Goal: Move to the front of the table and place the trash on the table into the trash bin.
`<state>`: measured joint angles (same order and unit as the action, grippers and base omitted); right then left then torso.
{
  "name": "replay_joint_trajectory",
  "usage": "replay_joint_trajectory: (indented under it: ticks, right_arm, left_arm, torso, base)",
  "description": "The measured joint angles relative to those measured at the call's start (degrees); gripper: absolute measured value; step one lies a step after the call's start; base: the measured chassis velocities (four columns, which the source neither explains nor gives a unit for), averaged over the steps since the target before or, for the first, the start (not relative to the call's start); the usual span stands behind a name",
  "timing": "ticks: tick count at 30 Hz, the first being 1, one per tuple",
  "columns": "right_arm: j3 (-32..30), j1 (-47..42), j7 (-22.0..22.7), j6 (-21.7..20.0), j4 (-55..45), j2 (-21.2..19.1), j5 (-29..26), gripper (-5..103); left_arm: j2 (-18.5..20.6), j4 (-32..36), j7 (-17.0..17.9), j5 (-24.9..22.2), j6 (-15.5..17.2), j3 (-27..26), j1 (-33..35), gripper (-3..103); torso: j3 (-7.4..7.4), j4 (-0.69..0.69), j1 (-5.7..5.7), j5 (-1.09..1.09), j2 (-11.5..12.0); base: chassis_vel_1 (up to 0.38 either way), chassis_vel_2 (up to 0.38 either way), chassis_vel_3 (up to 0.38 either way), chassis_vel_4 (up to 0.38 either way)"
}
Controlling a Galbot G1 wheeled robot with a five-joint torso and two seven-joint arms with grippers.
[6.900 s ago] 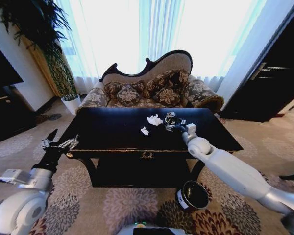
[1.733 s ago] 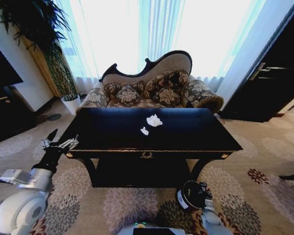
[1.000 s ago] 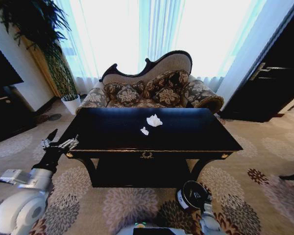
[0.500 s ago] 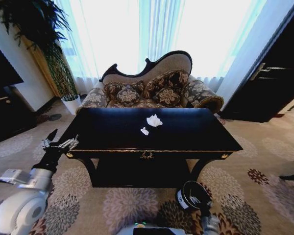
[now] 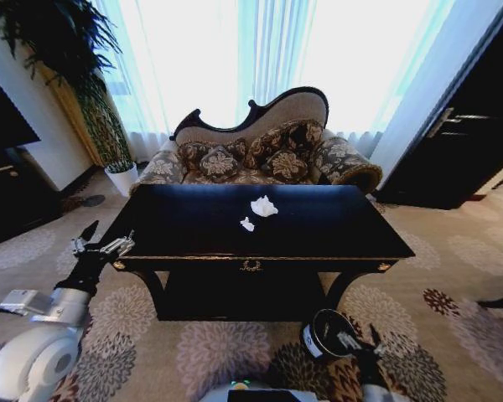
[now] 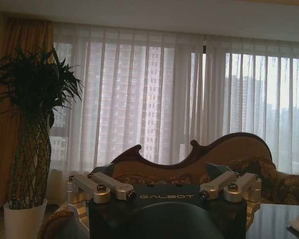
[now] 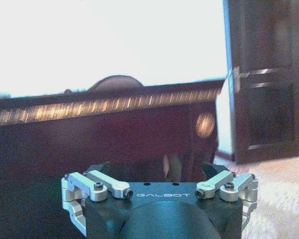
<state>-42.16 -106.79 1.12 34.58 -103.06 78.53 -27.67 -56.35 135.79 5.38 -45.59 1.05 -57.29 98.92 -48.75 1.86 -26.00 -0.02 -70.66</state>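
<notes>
The glossy black table [image 5: 193, 230] with gold trim stands straight ahead. Two white tissue wads are the trash on it: a larger one [image 5: 264, 206] near the middle and a smaller one [image 5: 247, 224] just in front. The black trash bin [image 5: 325, 333] with a white label sits on the carpet below the table's front right. My right gripper [image 5: 359, 340] hangs open and empty at the bin's right rim. My left gripper [image 5: 102, 243] is open and empty, raised off the table's left front corner.
A patterned sofa [image 5: 264, 151] stands behind the table, before bright curtained windows. A tall plant in a white pot [image 5: 122, 177] is at the back left and a dark door [image 5: 465, 138] at the right. Patterned carpet [image 5: 436, 276] lies around the table.
The right arm left the table top, where it was at a shiny item, and came down to the bin. In the last second it slid right and lower. The left arm stayed still.
</notes>
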Motion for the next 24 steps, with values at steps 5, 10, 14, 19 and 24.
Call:
replay_joint_trajectory:
  ticks: [5,10,14,19,24]
  right_arm:
    - [-4.1,-2.5,2.2,-3.6,-9.9,1.1,-1.9,100]
    - [-7.0,-2.9,3.6,-8.1,-17.6,0.7,-3.2,100]
    - [-8.0,-2.4,6.2,-12.1,-21.5,0.0,-3.2,100]
    - [-9.5,-0.8,8.6,-18.4,-26.3,-2.1,-3.6,100]
    - [-9.8,1.5,9.4,-25.8,-31.0,-5.4,-4.4,100]
  left_arm:
    - [0.0,0.0,0.0,0.0,0.0,0.0,0.0,100]
    - [0.0,0.0,0.0,0.0,0.0,0.0,0.0,100]
    - [0.0,0.0,0.0,0.0,0.0,0.0,0.0,100]
    - [0.0,0.0,0.0,0.0,0.0,0.0,0.0,100]
    - [0.0,0.0,0.0,0.0,0.0,0.0,0.0,100]
  torso:
    - [0.00,0.00,0.00,0.01,0.0]
    - [0.00,0.00,0.00,0.01,0.0]
    - [0.00,0.00,0.00,0.01,0.0]
    - [-0.01,0.00,0.00,0.01,0.0]
    - [-0.01,0.00,0.00,0.02,0.0]
  base:
    - [0.000,0.000,0.000,0.000]
    - [0.000,0.000,0.000,0.000]
    - [0.000,0.000,0.000,0.000]
    - [0.000,0.000,0.000,0.000]
    - [0.000,0.000,0.000,0.000]
